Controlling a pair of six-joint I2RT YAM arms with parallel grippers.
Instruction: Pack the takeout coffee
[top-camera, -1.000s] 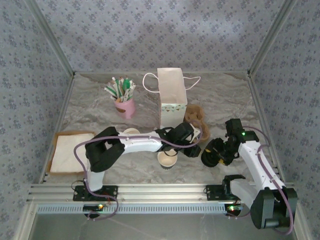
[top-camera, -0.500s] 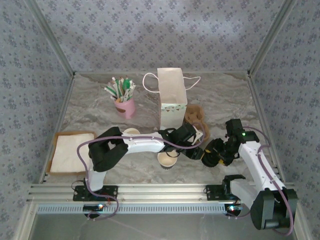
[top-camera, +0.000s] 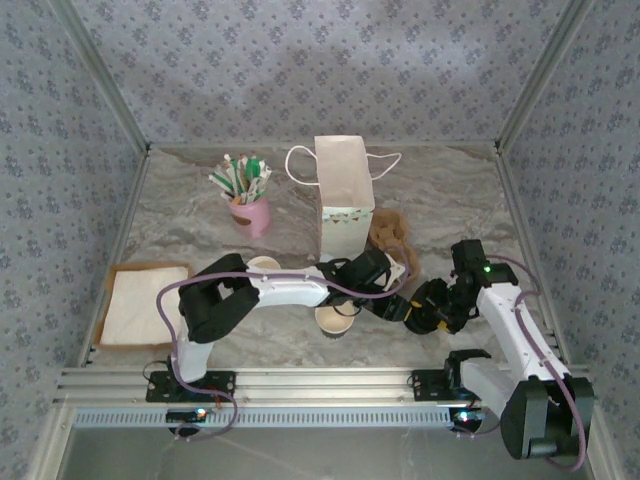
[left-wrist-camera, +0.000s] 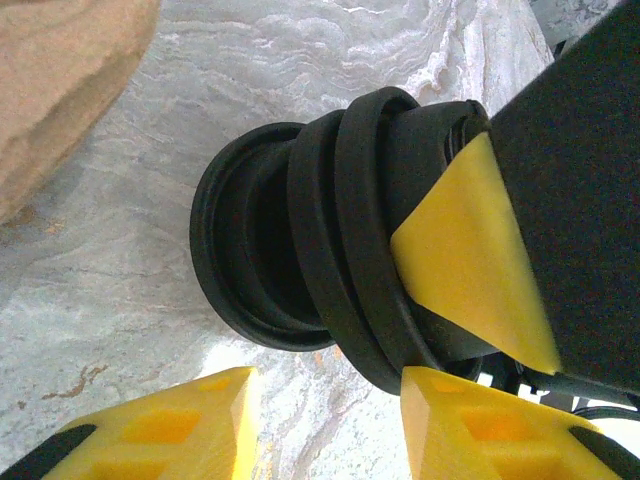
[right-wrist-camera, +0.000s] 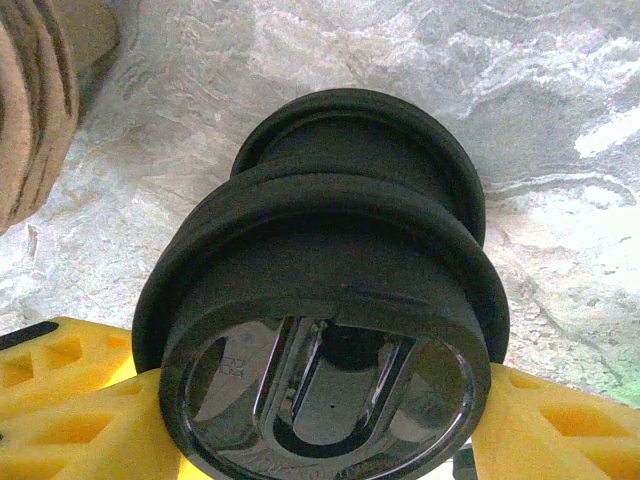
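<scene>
Marble table (top-camera: 200, 215): right hand (right-wrist-camera: 320, 425) holds lids (right-wrist-camera: 330, 250), axis roughly upright.

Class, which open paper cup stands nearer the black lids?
The brown-walled round paper cup in front of the left arm; the other cup stands behind it, farther from the black plastic lids.

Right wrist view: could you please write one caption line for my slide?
Right pincer holding stacked black lids over the marble table.

Left gripper (top-camera: 392, 306) moved up to black lids (top-camera: 416, 312)
</scene>
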